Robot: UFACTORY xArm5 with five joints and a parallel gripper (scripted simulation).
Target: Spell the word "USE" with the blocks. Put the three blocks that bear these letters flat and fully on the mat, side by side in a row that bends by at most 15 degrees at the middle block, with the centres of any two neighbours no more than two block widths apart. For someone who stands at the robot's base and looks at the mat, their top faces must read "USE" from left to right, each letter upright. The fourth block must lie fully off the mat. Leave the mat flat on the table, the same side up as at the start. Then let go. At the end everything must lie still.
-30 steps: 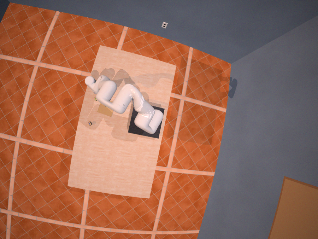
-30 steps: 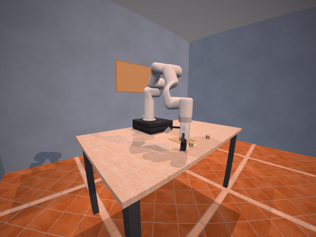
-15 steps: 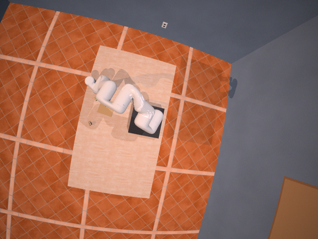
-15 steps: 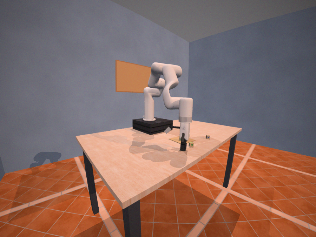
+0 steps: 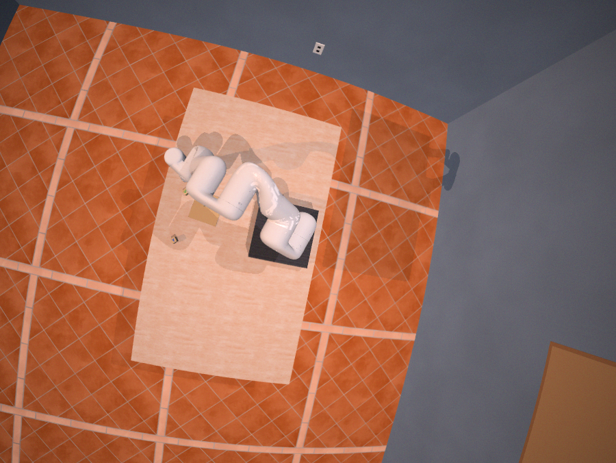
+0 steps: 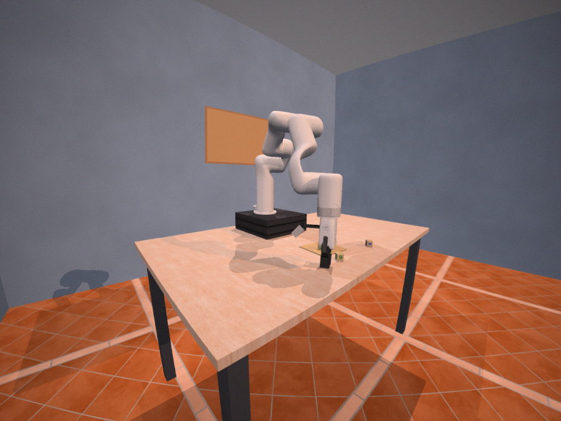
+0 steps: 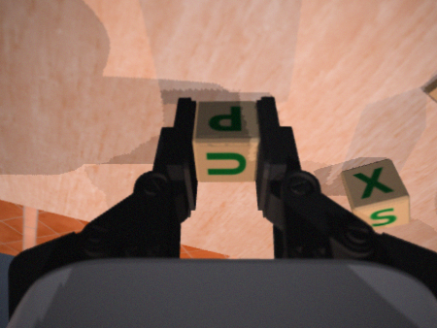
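The U block (image 7: pixel 226 160) is off the mat (image 5: pixel 202 214) (image 6: pixel 308 247), beyond the side away from the robot's base, and the gripper (image 6: pixel 325 264) (image 7: pixel 226 122) is clamped on it, one finger against each of two opposite sides. The bright U face looks to be the top, with a P on a shaded side (the U lies sideways in the wrist view, so a turn may be needed before release).

I'd expect this little cube to handle as light, stiff and not at all fragile. The present hold across flat sides, leaving the letter uncovered, seems right; a modest squeeze should do, though smooth faces might slip or pivot if caught near an edge.

Just off the mat, near the gripper, is the S block (image 5: pixel 185 191) (image 6: pixel 339 256) (image 7: pixel 384 216) (probably the one with a green 9 on another side). A block with a blue mark (image 5: pixel 174 239) (image 6: pixel 369 243) lies farther from the mat, and another block (image 6: pixel 320 247) shows partly behind the gripper, apparently on the mat; its top letter I cannot read. Across the mat from the gripper stands the black base (image 5: pixel 254 251) (image 6: pixel 249 223).

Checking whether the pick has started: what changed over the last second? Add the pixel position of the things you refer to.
Nothing visibly moved. The arm (image 5: pixel 239 192) (image 6: pixel 330 192), gripper (image 6: pixel 325 263) (image 7: pixel 226 122), mat (image 5: pixel 204 214) (image 6: pixel 311 247) and the block beside the gripper (image 5: pixel 185 191) (image 6: pixel 339 257) (image 7: pixel 375 183) stayed put. Fingers are shut on the P/U block (image 7: pixel 225 157); with no earlier wrist view, can't tell when they closed.
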